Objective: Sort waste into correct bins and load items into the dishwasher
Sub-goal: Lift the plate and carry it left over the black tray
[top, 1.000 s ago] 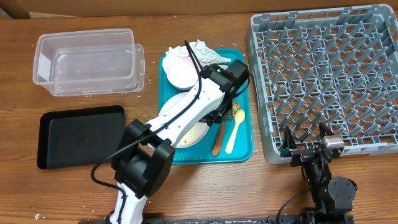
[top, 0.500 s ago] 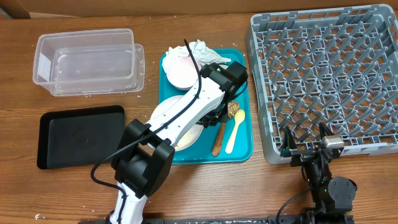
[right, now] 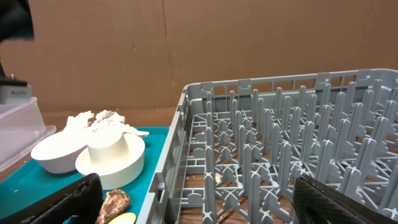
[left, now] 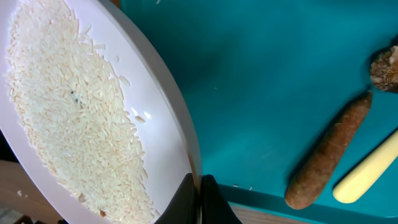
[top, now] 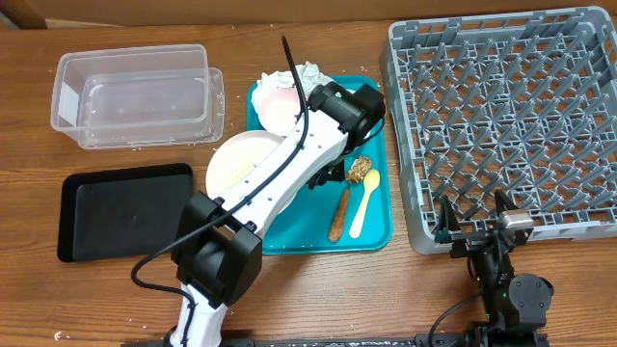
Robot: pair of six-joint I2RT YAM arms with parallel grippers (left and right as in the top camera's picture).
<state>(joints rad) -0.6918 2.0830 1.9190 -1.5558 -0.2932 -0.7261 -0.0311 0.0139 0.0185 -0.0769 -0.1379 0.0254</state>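
Observation:
My left gripper [left: 200, 196] is shut on the rim of the pale round plate [left: 155, 106], which is tilted and covered in loose white rice [left: 68, 118]. In the overhead view the plate [top: 236, 164] hangs over the left edge of the teal tray [top: 308, 217]. The brown stick [top: 339, 214], the crumbly lump [top: 362, 170] and the yellow spoon [top: 363, 204] lie on the teal tray. Bowls [top: 280, 106] and a napkin [top: 307, 73] sit at its far end. A white cup [right: 107, 146] stands on one bowl. My right gripper [top: 472, 220] rests open at the dish rack's [top: 400, 145] near edge.
The clear tub [top: 135, 56] stands at the back left with the black tray [top: 125, 207] in front of it. The left arm stretches diagonally across the teal tray. A cardboard wall closes off the back of the table.
The left arm has lifted the rice plate and carried it left, so it now overhangs the teal tray's left edge. The right arm has not moved.

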